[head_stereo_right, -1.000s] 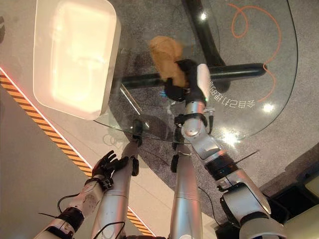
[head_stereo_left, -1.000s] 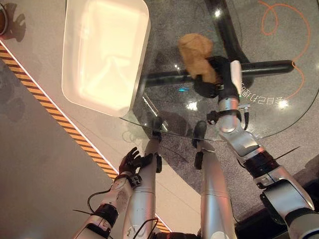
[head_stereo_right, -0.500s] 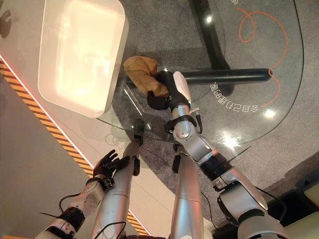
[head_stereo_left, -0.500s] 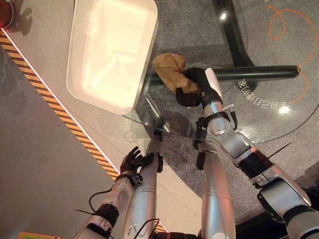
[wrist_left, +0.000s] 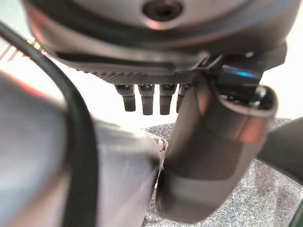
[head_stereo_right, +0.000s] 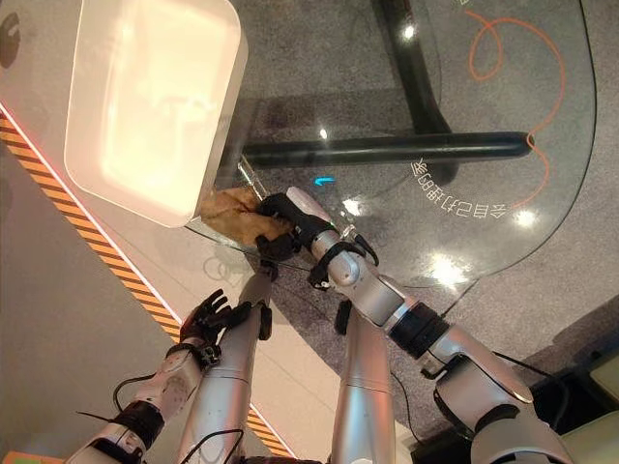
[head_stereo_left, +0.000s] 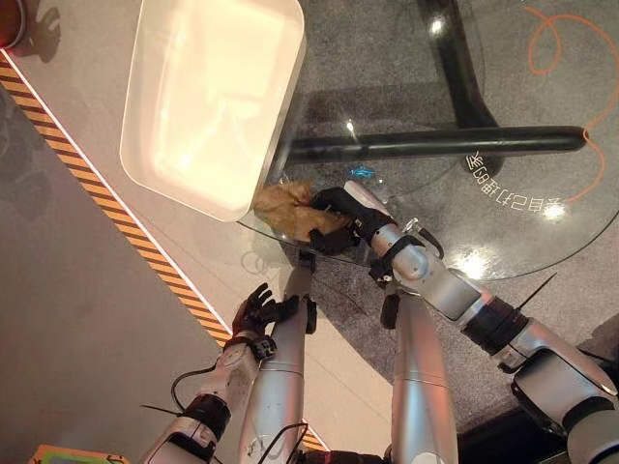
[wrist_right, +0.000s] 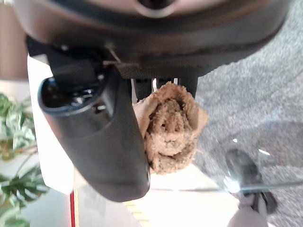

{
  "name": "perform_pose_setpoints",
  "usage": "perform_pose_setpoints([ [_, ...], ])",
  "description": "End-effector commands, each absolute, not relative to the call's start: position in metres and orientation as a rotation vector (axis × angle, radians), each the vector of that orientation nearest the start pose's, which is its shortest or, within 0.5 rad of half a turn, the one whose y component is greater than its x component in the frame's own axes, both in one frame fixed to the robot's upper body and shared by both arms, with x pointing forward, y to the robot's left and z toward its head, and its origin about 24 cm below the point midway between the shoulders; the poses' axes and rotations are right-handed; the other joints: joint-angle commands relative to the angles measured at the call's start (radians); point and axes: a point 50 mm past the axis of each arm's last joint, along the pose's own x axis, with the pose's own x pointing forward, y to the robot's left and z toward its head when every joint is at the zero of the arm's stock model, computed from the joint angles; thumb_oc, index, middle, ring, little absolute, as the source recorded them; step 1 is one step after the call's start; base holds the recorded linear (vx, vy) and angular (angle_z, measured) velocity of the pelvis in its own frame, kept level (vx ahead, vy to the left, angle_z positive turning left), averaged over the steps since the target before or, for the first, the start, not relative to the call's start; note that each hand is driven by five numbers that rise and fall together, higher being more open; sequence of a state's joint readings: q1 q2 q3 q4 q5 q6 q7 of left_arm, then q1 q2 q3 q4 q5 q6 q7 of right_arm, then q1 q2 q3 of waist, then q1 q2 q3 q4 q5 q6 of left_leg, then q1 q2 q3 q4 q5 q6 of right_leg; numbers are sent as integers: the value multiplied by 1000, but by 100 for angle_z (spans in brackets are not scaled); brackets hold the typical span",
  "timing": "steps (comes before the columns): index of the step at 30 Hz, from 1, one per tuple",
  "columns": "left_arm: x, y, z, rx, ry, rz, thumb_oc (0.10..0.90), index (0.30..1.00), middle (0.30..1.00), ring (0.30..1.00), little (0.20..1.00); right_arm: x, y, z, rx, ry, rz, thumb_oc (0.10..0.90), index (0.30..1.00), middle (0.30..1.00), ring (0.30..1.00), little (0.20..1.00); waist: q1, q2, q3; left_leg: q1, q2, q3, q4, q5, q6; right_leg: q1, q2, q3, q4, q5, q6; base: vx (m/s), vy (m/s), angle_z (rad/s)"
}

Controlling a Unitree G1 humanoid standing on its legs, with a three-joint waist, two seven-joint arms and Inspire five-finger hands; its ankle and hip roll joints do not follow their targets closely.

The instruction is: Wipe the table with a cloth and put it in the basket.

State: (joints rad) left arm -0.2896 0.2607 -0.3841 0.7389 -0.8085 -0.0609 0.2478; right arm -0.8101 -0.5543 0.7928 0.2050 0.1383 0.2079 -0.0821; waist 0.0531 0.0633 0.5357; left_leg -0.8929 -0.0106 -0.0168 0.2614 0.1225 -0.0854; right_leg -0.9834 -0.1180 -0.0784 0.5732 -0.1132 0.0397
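A bunched tan cloth (head_stereo_left: 282, 206) lies on the round glass table (head_stereo_left: 513, 246) at its near-left edge, just below the corner of the white basket (head_stereo_left: 286, 97). My right hand (head_stereo_left: 340, 215) rests over the cloth's right side. In the right wrist view the cloth (wrist_right: 171, 126) is pinched between the thumb (wrist_right: 102, 142) and the curled fingers. The basket stands at the table's left and juts out past the glass edge. My left hand (head_stereo_left: 257, 311) hangs low beside the table with its fingers (wrist_left: 147, 100) straight, holding nothing.
A dark T-shaped table base (head_stereo_left: 435, 143) shows through the glass. On the floor, an orange-and-black striped tape (head_stereo_left: 116, 208) runs diagonally at the left, and an orange looping line is printed on the glass at the far right. Plant leaves (wrist_right: 14, 142) stand beyond the basket.
My right hand has dragged the cloth across the glass from the table's middle to the near-left edge by the basket's corner. The left hand has stayed put.
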Motion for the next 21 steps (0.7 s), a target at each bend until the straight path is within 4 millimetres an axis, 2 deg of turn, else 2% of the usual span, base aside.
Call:
perform_pose_setpoints([
  [1,245,170,-80,-250,650,194,800,900,900,900,900,315,-49,162,-686,-391,635,100,300,300,300,200,-13,24,-16,-53,-62,63,139,-106,37,8,27,-53,-199,151,45,0,0,0],
  [5,246,169,-79,-255,649,197,800,900,900,900,900,322,-60,166,-654,-420,497,100,300,300,300,200,-16,27,-16,-56,-61,64,138,-105,39,3,28,-50,-198,151,44,0,0,0],
  [8,246,169,-79,-256,649,198,800,900,900,900,900,323,-62,167,-647,-425,478,100,300,300,300,200,-16,28,-16,-56,-61,64,138,-105,39,3,28,-50,-198,152,45,0,0,0],
  [13,243,172,-82,-258,656,215,800,900,900,900,900,335,-89,182,-612,-482,229,100,300,300,300,200,-22,27,-16,-59,-56,64,143,-110,40,-3,30,-45,-188,151,46,0,0,0],
  [14,241,172,-82,-267,651,218,800,900,900,900,900,338,-101,191,-601,-506,152,100,300,300,300,200,-26,27,-16,-60,-54,65,144,-111,42,-7,31,-43,-184,152,47,0,0,0],
  [21,237,175,-84,-264,653,233,800,900,900,900,900,348,-144,215,-578,-540,-108,100,300,300,300,200,-30,22,-16,-63,-52,61,158,-123,45,-8,34,-40,-175,154,48,2,-9,0],
])
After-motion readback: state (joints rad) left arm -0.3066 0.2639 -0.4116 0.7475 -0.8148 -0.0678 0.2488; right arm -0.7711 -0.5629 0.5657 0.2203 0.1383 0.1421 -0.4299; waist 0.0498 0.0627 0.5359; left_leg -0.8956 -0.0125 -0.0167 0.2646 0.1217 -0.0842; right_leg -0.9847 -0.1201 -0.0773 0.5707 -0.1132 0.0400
